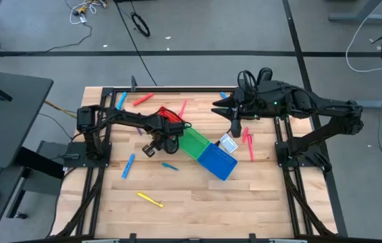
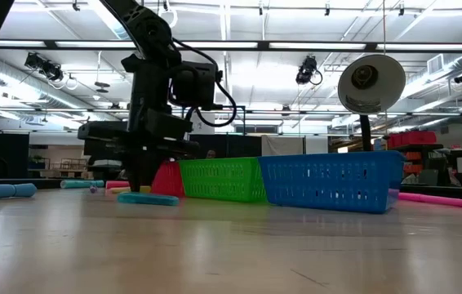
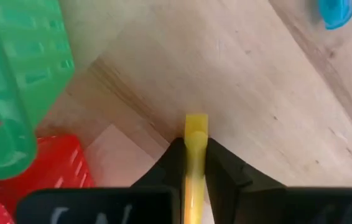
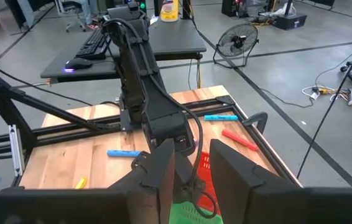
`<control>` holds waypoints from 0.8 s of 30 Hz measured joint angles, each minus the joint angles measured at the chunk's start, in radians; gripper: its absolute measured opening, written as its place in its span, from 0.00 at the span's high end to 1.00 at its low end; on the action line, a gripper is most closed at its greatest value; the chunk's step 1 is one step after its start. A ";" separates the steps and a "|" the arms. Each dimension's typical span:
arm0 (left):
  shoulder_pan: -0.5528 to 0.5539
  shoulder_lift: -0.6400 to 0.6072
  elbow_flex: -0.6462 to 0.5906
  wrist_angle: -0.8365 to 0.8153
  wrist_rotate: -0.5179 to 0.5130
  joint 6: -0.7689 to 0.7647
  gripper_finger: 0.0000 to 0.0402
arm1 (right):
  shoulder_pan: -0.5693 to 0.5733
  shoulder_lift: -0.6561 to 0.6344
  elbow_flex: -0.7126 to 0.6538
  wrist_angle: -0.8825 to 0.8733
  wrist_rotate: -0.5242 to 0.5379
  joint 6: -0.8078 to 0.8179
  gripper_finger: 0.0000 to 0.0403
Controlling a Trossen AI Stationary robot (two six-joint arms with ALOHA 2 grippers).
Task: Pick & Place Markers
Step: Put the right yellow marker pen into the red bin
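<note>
left hand (image 3: 188,162) down at table, pinching yellow marker (image 3: 195,134) | right hand (image 4: 191,165) raised, spread

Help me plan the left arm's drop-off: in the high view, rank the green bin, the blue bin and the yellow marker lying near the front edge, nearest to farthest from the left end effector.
1. Green bin: just to the right of the left end effector, which is shut on a yellow marker.
2. Yellow marker on the table: toward the front edge.
3. Blue bin: beyond the green bin.
</note>
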 joint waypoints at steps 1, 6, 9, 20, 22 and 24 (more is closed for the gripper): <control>-0.004 -0.008 -0.001 -0.007 0.004 -0.006 0.90 | 0.000 0.000 0.000 0.000 0.000 0.000 0.75; -0.029 -0.059 -0.008 -0.042 0.015 -0.051 0.90 | 0.000 0.000 0.000 0.033 0.002 0.002 0.75; -0.043 -0.110 -0.005 -0.048 0.004 -0.054 0.90 | 0.000 0.000 0.000 0.062 0.002 0.003 0.75; -0.068 -0.277 0.018 -0.189 0.013 -0.101 0.90 | 0.000 0.001 0.000 0.071 0.002 -0.013 0.75; -0.068 -0.297 0.036 -0.217 0.020 -0.112 0.90 | 0.000 0.001 0.000 0.071 0.002 -0.021 0.75; -0.068 -0.315 0.053 -0.231 0.019 -0.118 0.90 | 0.000 0.001 0.000 0.071 0.001 -0.023 0.75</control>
